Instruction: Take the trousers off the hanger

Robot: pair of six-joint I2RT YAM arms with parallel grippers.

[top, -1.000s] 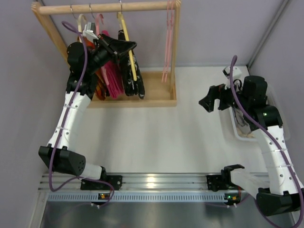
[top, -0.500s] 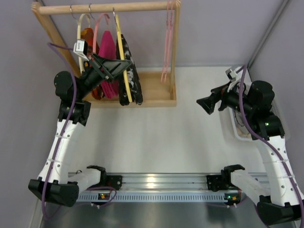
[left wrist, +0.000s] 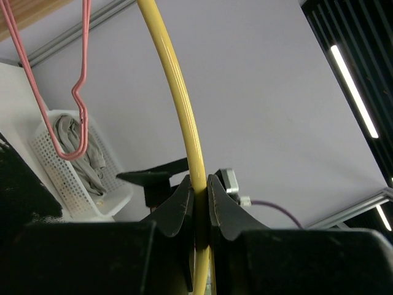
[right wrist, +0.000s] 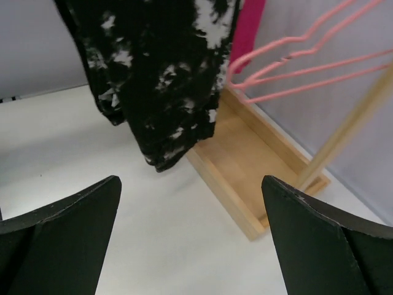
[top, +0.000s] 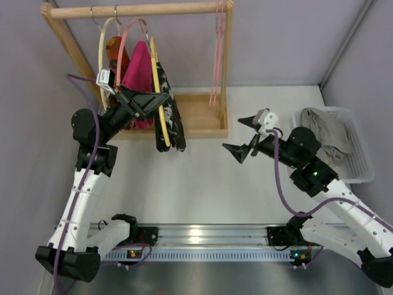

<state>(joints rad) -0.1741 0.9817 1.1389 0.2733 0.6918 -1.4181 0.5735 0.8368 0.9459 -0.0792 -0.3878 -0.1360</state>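
The yellow hanger [top: 161, 117] carries the black, white-splotched trousers [top: 174, 120] in front of the wooden rack. Its top sits below the rod, and I cannot see its hook on the rod. My left gripper [top: 153, 100] is shut on the hanger's yellow wire; the left wrist view shows both jaws pinching the hanger [left wrist: 178, 92] at my left gripper [left wrist: 200, 184]. My right gripper [top: 237, 136] is open and empty above the table, right of the trousers and pointing at them. In the right wrist view the trousers [right wrist: 159, 74] hang ahead of my right gripper [right wrist: 190, 184].
The wooden rack [top: 184, 123] holds a cream hanger [top: 103, 43], a pink hanger with a magenta garment [top: 138, 67], an orange garment [top: 115, 49], and bare pink hangers [top: 218, 49] at its right end. A white basket [top: 362, 163] with grey cloth stands at the right.
My left gripper has pulled the yellow hanger with the trousers down and forward, away from the rod. My right arm has swung left from the basket toward the trousers, jaws open.
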